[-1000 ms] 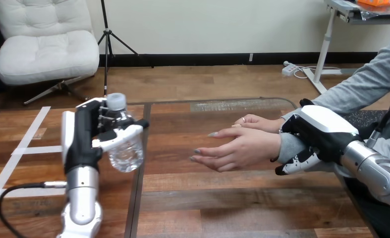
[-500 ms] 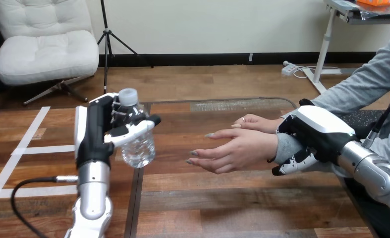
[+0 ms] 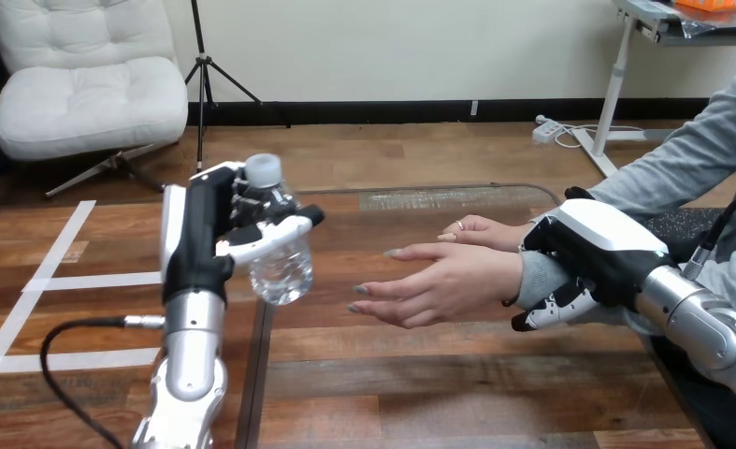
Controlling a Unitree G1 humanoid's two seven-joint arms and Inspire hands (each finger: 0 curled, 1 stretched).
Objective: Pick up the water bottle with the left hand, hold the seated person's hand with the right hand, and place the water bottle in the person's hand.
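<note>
Head view: robot hand (image 3: 205, 245) clasps bottle (image 3: 281, 269).

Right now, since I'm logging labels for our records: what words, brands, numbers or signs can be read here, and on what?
None can be read.
The water bottle in the left robot hand: clear plastic, white cap, no label that I can make out.
The right robot hand: plain white shell, no print.
The table: pale tape strips, no writing.
</note>
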